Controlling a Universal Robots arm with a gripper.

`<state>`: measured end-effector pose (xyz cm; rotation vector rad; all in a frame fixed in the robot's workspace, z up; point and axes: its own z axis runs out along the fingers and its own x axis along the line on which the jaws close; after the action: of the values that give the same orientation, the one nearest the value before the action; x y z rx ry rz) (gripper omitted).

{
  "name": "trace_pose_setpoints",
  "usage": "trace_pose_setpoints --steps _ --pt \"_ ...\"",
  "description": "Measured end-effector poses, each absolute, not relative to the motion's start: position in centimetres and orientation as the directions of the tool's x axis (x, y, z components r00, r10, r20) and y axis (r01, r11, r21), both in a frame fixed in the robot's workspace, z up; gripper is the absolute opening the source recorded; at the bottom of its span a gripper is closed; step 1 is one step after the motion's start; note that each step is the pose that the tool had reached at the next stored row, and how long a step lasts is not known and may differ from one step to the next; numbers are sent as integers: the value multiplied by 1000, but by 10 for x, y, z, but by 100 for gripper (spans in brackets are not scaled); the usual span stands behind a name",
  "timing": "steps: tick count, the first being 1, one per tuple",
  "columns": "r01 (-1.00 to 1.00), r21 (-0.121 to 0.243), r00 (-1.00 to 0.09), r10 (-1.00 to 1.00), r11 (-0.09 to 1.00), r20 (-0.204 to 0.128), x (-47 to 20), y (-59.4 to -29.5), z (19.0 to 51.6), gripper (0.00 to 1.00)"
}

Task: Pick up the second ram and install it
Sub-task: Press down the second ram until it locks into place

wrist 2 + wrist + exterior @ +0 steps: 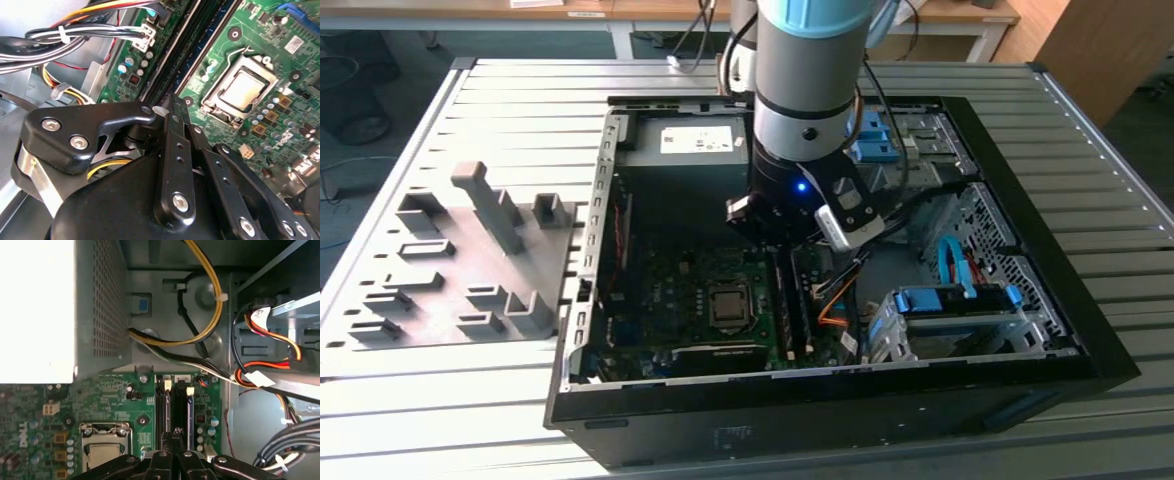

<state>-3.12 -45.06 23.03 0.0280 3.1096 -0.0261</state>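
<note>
My gripper (781,238) is down inside the open computer case (594,250), over the long black memory slots (787,300) beside the CPU socket (724,305). In the second wrist view its black fingers (176,150) are pinched together, and their tips (171,102) meet at the near end of a thin dark blue-green stick, the second ram (207,42). The stick stands edge-on along the slots. In the first wrist view the gripper (176,432) sits low over the slots (165,410), at the end away from their white latches (168,385). I cannot tell whether the stick is seated.
Bundled cables (200,335) and orange and red wires (265,362) run close to the slots on the drive-bay side. The power supply (687,140) is behind the arm and blue drive caddies (954,300) stand at the exterior view's right. A grey fixture tray (454,260) lies outside the case.
</note>
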Motion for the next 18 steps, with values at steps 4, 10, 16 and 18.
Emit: trace_pose_setpoints --steps 4,10,16,18 --pt "17 -17 -999 17 1000 -32 -31 -450 223 10" --pt "17 -17 -999 17 1000 -32 -32 -450 217 10" --pt "17 -16 -999 17 1000 -37 -32 -450 225 10" --pt "17 -16 -999 17 1000 -37 -32 -452 226 10"
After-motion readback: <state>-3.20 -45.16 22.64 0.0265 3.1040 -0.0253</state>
